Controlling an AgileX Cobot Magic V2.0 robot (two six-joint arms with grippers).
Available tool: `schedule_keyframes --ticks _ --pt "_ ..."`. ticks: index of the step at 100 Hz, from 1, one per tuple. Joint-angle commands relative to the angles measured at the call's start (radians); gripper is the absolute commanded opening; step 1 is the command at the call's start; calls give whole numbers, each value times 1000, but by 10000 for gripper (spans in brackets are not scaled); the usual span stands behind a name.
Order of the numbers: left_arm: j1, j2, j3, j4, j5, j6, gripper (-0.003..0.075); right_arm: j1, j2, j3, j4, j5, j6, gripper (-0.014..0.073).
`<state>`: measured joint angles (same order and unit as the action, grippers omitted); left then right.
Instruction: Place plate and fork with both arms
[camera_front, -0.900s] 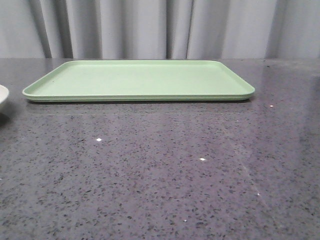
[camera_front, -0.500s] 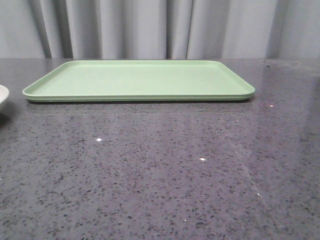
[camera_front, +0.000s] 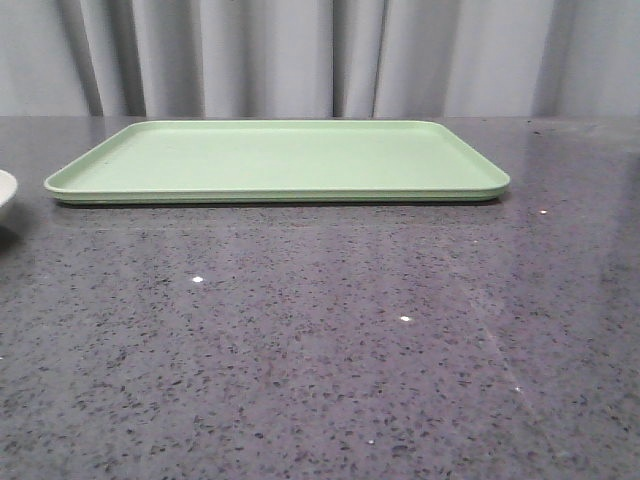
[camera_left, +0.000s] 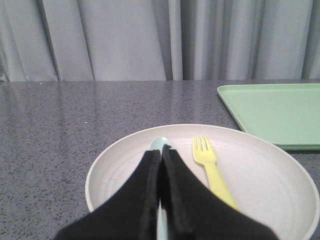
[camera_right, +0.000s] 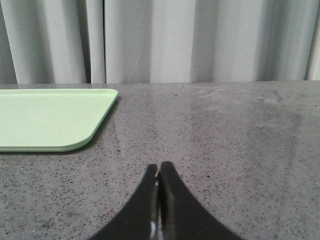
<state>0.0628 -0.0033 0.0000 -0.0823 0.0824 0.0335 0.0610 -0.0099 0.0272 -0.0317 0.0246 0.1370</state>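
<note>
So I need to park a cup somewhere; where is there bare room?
The green tray is bare, as is the tabletop in front of it. It is crowded at the left: the plate holds the fork and a pale blue utensil.

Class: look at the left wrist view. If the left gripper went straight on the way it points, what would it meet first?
Probably the pale blue utensil lying in the plate, just past the left gripper; how high the shut fingers sit is unclear.

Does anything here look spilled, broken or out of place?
Nothing looks spilled or broken. The yellow fork and a pale blue utensil lie inside the plate, beside the bare green tray. Both grippers are shut.
</note>
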Motion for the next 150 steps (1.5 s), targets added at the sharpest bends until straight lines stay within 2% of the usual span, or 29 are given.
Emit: schedule_keyframes --ticks 1,14,35,58,78,88,97,111,121,128,150 --pt "2 -31 10 -8 -115 -7 -20 -6 -23 -7 -14 -100 -6 -66" --pt "2 -31 -19 -10 -112 -7 -21 -6 -16 -42 -14 -41 -6 -66" --pt "2 49 -175 -21 -36 -7 -21 -6 91 -222 -14 143 -6 -66" --pt "2 284 -412 -21 104 -7 -20 -6 319 -448 -14 249 -6 -66" --pt "2 505 -625 -21 283 -7 -15 -6 541 -653 -14 435 -6 -65" --pt "2 579 -683 -21 302 -5 46 -6 620 -726 -14 496 -6 -50" --pt "2 623 -708 -21 297 -5 151 -6 671 -767 -14 516 -6 41" --pt "2 640 -712 -21 279 -5 329 -6 703 -785 -14 515 -6 282" --pt "2 640 -712 -21 279 -5 410 -6 703 -785 -14 516 -6 439" --pt "2 640 -712 -21 275 -5 425 -6 702 -785 -14 514 -6 485" --pt "2 640 -712 -34 247 -5 420 -5 702 -783 -14 494 -5 489"
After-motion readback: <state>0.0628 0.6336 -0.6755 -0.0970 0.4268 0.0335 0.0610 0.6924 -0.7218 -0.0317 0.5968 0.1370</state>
